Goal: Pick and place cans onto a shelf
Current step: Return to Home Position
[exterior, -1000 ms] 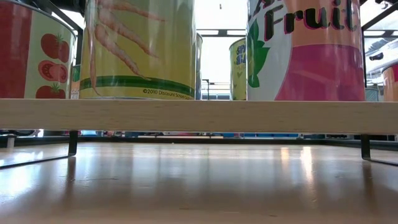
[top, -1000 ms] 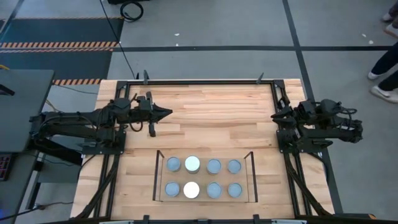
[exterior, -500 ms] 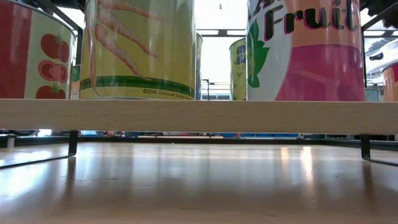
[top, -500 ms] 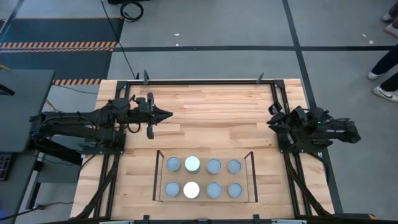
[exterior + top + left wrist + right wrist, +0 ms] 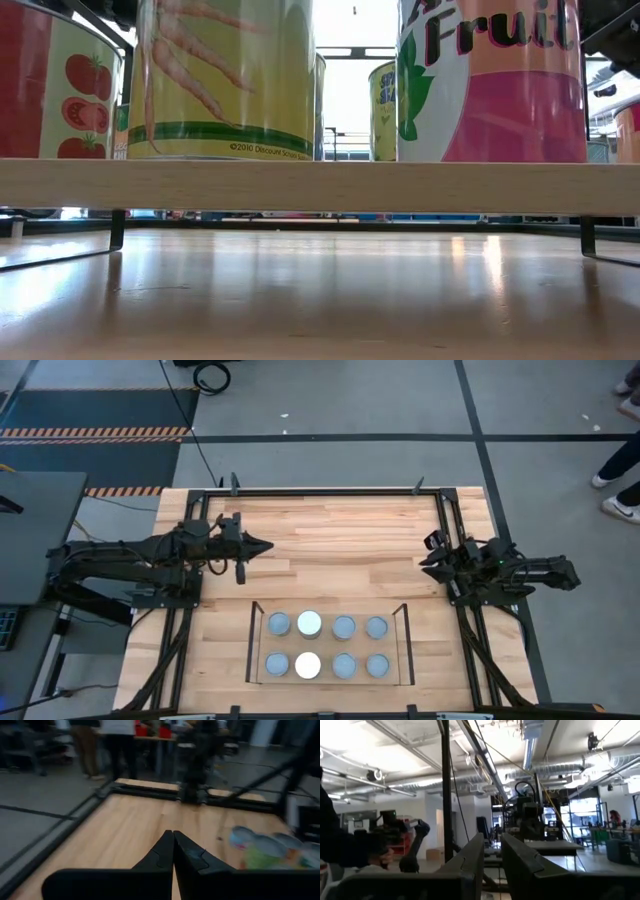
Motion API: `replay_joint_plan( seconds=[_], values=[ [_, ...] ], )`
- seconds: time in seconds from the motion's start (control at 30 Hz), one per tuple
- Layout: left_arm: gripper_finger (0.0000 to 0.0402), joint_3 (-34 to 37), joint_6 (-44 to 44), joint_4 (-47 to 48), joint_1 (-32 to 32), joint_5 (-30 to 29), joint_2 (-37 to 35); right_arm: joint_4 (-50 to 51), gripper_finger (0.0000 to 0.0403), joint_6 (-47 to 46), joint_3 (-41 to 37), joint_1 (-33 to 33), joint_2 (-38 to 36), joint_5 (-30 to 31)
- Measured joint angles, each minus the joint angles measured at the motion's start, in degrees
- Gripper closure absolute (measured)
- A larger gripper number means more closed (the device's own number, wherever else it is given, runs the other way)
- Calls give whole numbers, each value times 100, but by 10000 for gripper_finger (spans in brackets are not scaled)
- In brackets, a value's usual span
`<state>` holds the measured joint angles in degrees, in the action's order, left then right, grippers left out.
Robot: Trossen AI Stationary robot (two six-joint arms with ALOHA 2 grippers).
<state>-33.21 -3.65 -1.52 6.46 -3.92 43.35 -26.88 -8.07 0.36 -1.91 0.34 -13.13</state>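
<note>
Eight cans stand upright in two rows on the low light-wood shelf near the table's near edge. In the low view, labelled cans rest by their bases on the shelf board. My left gripper is shut and empty above the table's left half, beyond the shelf; some cans show in its wrist view. My right gripper is at the table's right edge, empty, pointing toward the table's left, its fingers a narrow gap apart and tipped up toward the room.
The bare wooden tabletop stretches between the two grippers, beyond the shelf. Dark frame rails run along the table's edges. A person's feet show on the floor at far right, and people stand beyond the table.
My right arm has unfolded and lowered, and its gripper has gone a little toward the table's left and near edge. The cans and the shelf have stayed where they were.
</note>
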Motion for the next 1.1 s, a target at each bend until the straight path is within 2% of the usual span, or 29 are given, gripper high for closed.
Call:
replay_joint_plan(
  seconds=[0.1,0.33,0.53,0.8,0.93,1.03,1.1],
  values=[
    [390,299,-18,-263,4,-310,-301,175,330,20,0,0,2,0],
    [390,1514,-194,-1500,-91,-313,-1238,214,330,20,0,0,2,-2],
    [390,1909,-171,-1148,-95,-526,-2149,215,330,19,0,0,2,-2],
    [390,1958,-167,157,-96,-550,-3476,215,330,27,0,0,2,-2],
    [390,2288,147,-147,-96,-551,-3938,215,330,27,1,0,2,-2],
    [390,2794,410,-699,-96,-159,-4256,217,330,30,0,0,2,-2],
    [390,3102,354,-829,-97,-95,-4326,214,330,30,2,0,0,-2]
  ],
)
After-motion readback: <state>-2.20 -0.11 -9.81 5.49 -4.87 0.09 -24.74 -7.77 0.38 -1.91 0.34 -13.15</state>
